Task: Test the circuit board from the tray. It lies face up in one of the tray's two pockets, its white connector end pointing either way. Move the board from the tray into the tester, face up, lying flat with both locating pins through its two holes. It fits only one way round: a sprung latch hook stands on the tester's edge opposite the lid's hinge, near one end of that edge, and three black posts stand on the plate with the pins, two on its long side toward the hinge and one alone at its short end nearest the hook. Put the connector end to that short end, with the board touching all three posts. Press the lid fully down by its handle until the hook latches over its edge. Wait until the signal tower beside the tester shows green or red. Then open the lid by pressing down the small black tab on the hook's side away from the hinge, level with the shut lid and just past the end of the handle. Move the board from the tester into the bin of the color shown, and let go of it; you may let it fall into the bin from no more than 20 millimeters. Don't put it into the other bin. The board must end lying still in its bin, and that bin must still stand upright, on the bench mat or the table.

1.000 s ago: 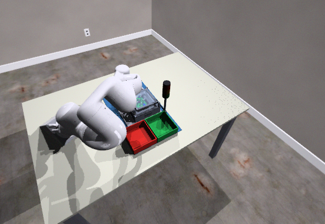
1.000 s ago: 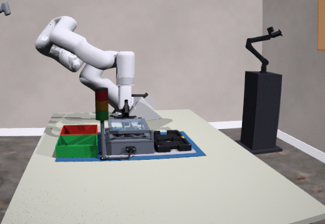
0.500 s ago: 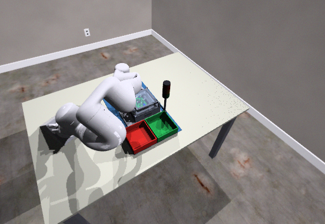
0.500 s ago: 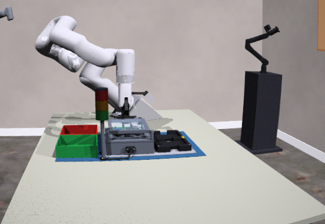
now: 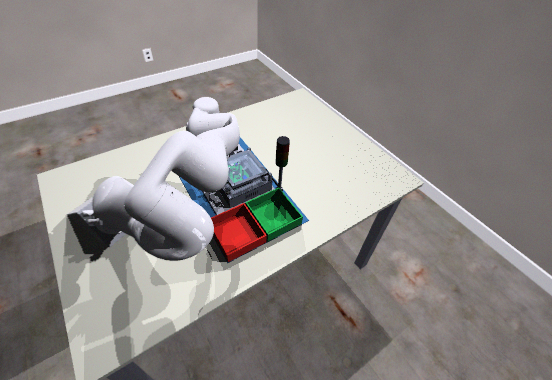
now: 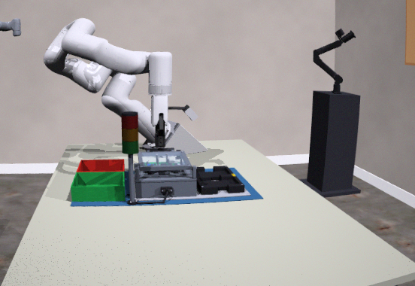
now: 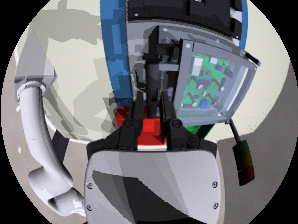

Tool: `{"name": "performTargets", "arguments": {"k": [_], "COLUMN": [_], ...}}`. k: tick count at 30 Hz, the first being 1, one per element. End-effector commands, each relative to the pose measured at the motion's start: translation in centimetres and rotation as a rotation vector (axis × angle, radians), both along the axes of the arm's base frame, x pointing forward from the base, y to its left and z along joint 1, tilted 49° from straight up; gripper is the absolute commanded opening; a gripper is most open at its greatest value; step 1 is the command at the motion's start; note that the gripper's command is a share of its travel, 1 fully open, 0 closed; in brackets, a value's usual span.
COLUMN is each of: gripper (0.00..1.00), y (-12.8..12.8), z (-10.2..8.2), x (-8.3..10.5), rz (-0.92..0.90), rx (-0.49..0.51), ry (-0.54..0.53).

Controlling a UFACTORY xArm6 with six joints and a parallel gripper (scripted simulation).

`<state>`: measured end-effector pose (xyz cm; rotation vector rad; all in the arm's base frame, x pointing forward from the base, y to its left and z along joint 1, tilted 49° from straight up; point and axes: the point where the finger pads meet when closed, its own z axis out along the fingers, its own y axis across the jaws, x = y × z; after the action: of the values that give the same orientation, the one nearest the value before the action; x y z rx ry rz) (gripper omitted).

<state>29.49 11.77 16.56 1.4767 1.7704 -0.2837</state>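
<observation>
The grey tester (image 5: 248, 187) (image 6: 165, 186) stands on the blue mat with its clear lid (image 5: 246, 165) (image 6: 162, 159) (image 7: 214, 82) down. The green circuit board (image 5: 240, 170) (image 7: 205, 84) lies under the lid. My gripper (image 6: 160, 144) (image 7: 151, 99) points straight down at the lid's edge on the arm's side, over the dark handle. Its fingers stand close together with nothing between them. The signal tower (image 5: 282, 152) (image 6: 129, 132) (image 7: 244, 160) beside the tester shows no bright light. The black tray (image 6: 219, 179) is empty.
A red bin (image 5: 237, 231) (image 6: 101, 165) and a green bin (image 5: 275, 213) (image 6: 98, 187) stand side by side on the blue mat (image 6: 249, 195) next to the tester. A black pedestal with a camera arm (image 6: 332, 140) stands off the table.
</observation>
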Motion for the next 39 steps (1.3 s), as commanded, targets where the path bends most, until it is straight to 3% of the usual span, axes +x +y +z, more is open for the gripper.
{"name": "performTargets", "arguments": {"k": [1,2,3,39], "gripper": [0.22,0.22,0.0,0.0], "y": [0.4,0.4,0.4,0.4], "z": [0.43,0.43,0.43,0.43], "x": [-0.21,-0.21,-0.21,-0.21], "rz": [0.0,0.0,0.0,0.0], "rx": [0.001,0.001,0.001,0.001], "ry": [-0.002,-0.002,-0.002,-0.002]}}
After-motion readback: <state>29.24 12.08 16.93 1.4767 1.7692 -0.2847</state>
